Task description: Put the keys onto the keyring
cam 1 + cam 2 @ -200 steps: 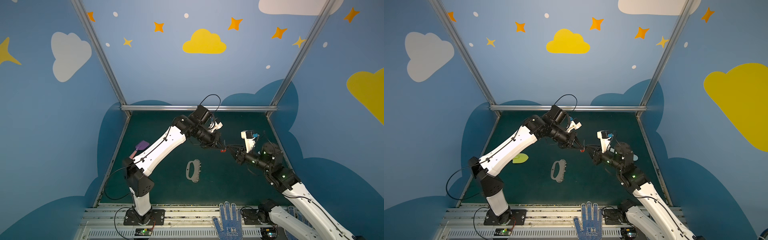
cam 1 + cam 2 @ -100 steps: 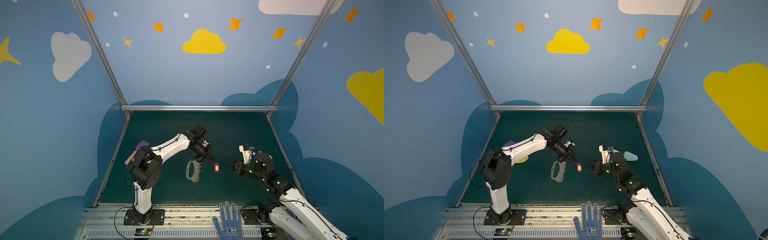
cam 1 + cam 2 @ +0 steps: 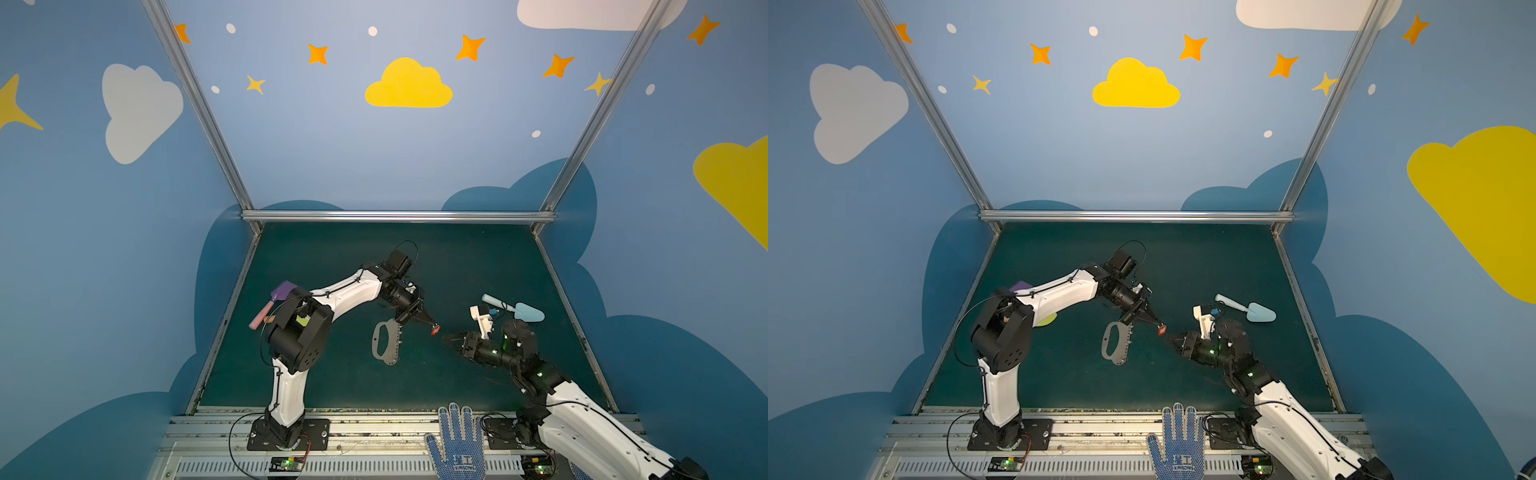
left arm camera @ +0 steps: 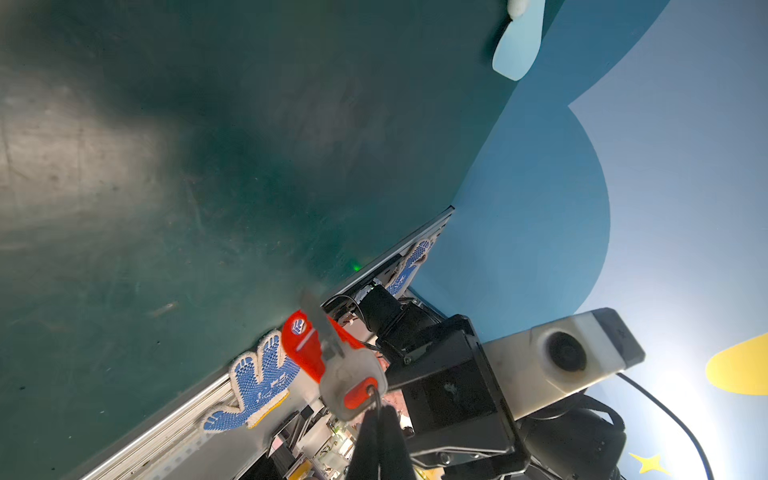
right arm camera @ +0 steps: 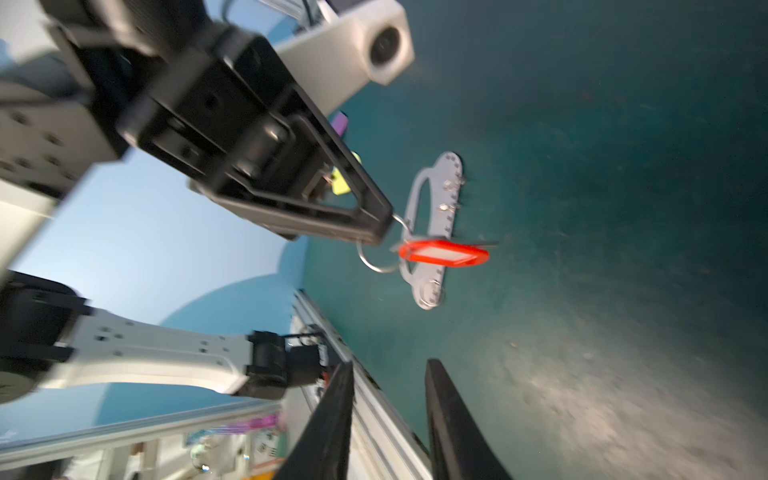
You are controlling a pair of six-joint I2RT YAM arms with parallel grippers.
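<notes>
My left gripper [image 3: 432, 325] [image 3: 1158, 325] is shut on a thin split ring of the keys [image 3: 435, 330] [image 3: 1162, 330]. The bunch, a silvery key and a red-orange tag [image 4: 303, 349], hangs from the fingertips [image 4: 384, 419] just above the green mat. The grey D-shaped keyring [image 3: 392, 347] [image 3: 1123, 347] lies flat on the mat right beside and below that gripper. My right gripper [image 3: 446, 340] [image 3: 1173, 338] stands open and empty a short way right of the keys, pointing at them. In the right wrist view the tag [image 5: 442, 253] hangs in front of the keyring [image 5: 451, 164].
A light blue toy shovel [image 3: 525, 311] [image 3: 1258, 311] lies behind the right arm. A purple and pink shovel [image 3: 276, 303] sits at the left edge behind the left arm. A blue-dotted glove [image 3: 457, 444] rests on the front metal rail.
Both grippers were raised and met at the keys. The left arm has come down with the keys beside the keyring. The right gripper has let go, drawn back and opened.
</notes>
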